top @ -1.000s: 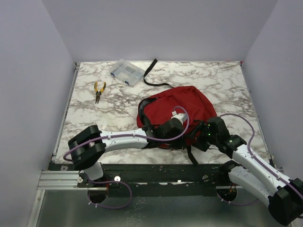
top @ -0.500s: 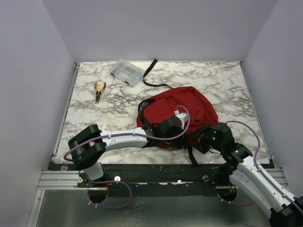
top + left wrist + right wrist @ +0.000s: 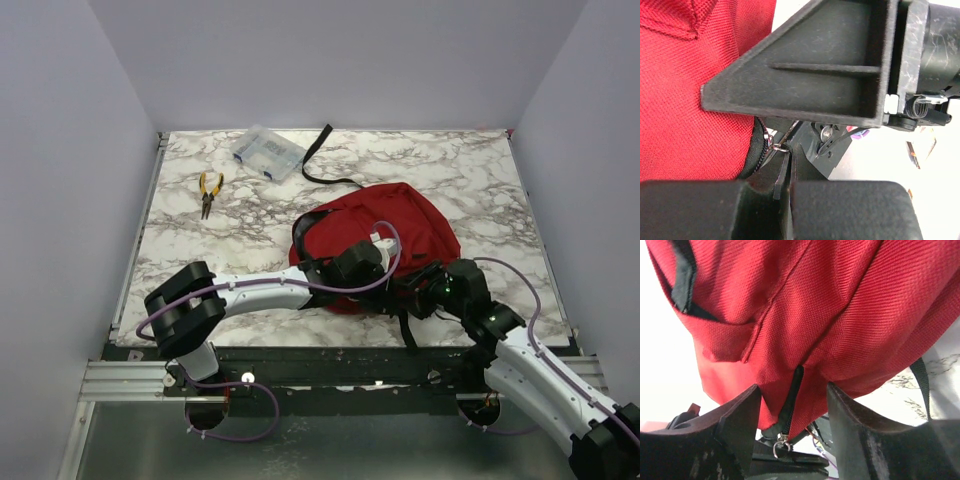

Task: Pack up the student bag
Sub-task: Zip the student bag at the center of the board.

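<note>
The student bag (image 3: 385, 225) is a dark red fabric backpack lying at the table's near middle. Its black zip (image 3: 792, 395) ends at a metal slider ring (image 3: 780, 445). My left gripper (image 3: 388, 278) is at the bag's near edge, shut on the flat black zip pull (image 3: 781, 175) that hangs from the ring (image 3: 777, 146). My right gripper (image 3: 415, 285) faces it from the right, open. Its fingers (image 3: 740, 425) straddle the red fabric around the zip's end (image 3: 794, 390). One right finger (image 3: 815, 65) fills the top of the left wrist view.
Yellow-handled pliers (image 3: 209, 190) lie at the far left. A clear plastic box (image 3: 267, 152) stands at the back. A black strap (image 3: 322, 150) trails from the bag toward the back wall. Another strap (image 3: 405, 325) hangs toward the near table edge.
My right gripper has barely moved, but its jaws have narrowed. My left gripper has stayed nearly still, still holding the zip pull.
</note>
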### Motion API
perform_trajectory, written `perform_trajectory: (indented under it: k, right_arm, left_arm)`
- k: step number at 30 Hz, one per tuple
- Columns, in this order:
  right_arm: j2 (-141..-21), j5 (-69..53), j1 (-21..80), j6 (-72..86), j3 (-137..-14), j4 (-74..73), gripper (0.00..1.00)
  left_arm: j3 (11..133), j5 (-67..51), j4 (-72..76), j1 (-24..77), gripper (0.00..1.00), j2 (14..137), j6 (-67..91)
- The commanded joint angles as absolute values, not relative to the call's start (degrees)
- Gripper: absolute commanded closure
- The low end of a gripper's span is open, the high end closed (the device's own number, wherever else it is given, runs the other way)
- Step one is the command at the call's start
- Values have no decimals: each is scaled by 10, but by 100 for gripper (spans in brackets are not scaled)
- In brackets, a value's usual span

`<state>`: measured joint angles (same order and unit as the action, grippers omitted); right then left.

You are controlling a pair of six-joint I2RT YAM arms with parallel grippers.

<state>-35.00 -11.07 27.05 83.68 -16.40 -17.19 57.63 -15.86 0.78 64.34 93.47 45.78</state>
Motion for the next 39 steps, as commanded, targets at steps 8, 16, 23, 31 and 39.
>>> perform_trajectory:
  k: [8, 16, 23, 31, 39]
  right_arm:
    - [-419, 50, 273, 766, -217, -208, 100]
    - [-413, 161, 269, 664, -267, -294, 100]
    - [-453, 230, 231, 575, -325, -321, 100]
    - [-540, 254, 192, 520, -399, -372, 87]
    - [-531, 146, 192, 531, -446, -489, 21]
  left_arm:
    - [516, -185, 44, 627, 100, 875, 454]
    - [361, -136, 5, 494, 100, 739, 405]
    - [361, -181, -9, 467, 100, 707, 392]
    - [450, -237, 51, 556, 100, 802, 412]
    - [503, -304, 142, 588, 100, 892, 472]
